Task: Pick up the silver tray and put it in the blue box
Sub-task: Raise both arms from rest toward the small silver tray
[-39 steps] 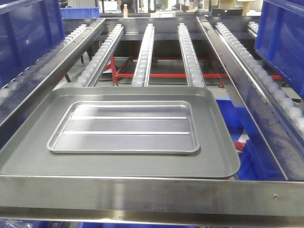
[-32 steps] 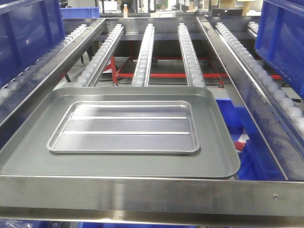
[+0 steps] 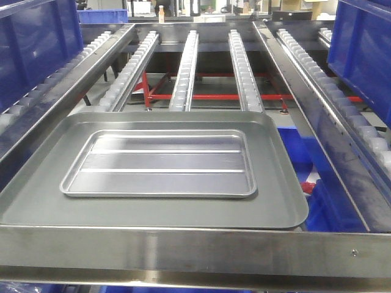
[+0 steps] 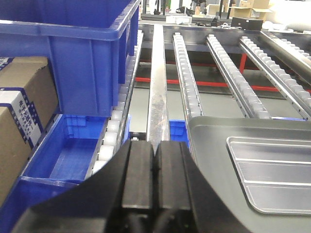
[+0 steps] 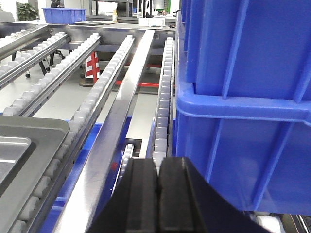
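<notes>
The silver tray [image 3: 162, 163], shiny with two lengthwise ridges, lies flat inside a larger dull grey tray [image 3: 36, 204] on the roller rack. A blue box [image 3: 30, 49] stands on the left lane and another blue box [image 3: 366, 55] on the right lane. My left gripper [image 4: 155, 151] is shut and empty. It hangs left of the grey tray [image 4: 209, 141], with the silver tray [image 4: 277, 174] to its right and the left blue box [image 4: 82, 53] ahead-left. My right gripper [image 5: 158, 167] is shut and empty beside the right blue box [image 5: 248, 87]. The silver tray's corner [image 5: 12, 150] shows far left.
Roller rails [image 3: 186, 67] run away from the trays, with open gaps between them. A steel front bar [image 3: 183, 250] crosses the near edge. Cardboard boxes [image 4: 19, 107] and a lower blue bin [image 4: 68, 155] sit left of the rack. An orange cone [image 5: 92, 68] stands on the floor.
</notes>
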You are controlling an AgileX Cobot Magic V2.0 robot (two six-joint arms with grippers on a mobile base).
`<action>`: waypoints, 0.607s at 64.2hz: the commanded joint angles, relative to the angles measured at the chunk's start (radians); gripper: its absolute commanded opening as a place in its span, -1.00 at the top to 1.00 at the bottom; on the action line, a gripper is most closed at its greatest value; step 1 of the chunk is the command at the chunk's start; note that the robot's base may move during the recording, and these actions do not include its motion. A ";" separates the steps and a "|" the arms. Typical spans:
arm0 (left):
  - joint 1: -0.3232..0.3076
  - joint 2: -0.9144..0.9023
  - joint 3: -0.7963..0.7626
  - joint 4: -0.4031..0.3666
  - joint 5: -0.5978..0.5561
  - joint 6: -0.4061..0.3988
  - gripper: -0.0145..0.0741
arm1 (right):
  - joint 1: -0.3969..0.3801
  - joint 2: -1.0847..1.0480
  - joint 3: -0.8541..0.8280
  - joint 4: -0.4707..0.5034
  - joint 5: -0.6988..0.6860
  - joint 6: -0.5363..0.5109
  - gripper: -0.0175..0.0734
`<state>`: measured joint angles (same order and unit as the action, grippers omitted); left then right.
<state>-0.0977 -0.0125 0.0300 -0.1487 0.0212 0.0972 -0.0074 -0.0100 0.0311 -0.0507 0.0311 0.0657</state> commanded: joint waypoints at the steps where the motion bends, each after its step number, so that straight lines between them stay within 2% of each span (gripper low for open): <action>1: -0.005 -0.019 -0.003 -0.008 -0.081 -0.003 0.89 | -0.003 -0.020 0.002 -0.005 -0.085 -0.008 0.49; 7: -0.005 -0.019 -0.003 -0.028 -0.081 -0.003 0.89 | -0.003 -0.020 0.002 -0.005 -0.103 -0.008 0.49; 19: -0.008 -0.013 -0.010 -0.036 -0.173 -0.003 0.89 | -0.003 -0.020 0.002 -0.004 -0.350 -0.007 0.49; 27: -0.009 -0.013 -0.058 -0.036 -0.169 -0.003 0.89 | -0.003 -0.020 0.001 -0.003 -0.455 -0.008 0.49; 32: -0.009 -0.011 -0.129 -0.014 -0.124 -0.003 0.89 | -0.003 -0.020 -0.037 -0.003 -0.417 -0.008 0.49; 39: -0.010 0.034 -0.287 0.093 0.026 -0.003 0.89 | -0.003 0.000 -0.159 -0.003 -0.241 -0.026 0.49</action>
<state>-0.0991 -0.0125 -0.1346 -0.1175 0.0440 0.0972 -0.0074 -0.0100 -0.0160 -0.0507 -0.2243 0.0636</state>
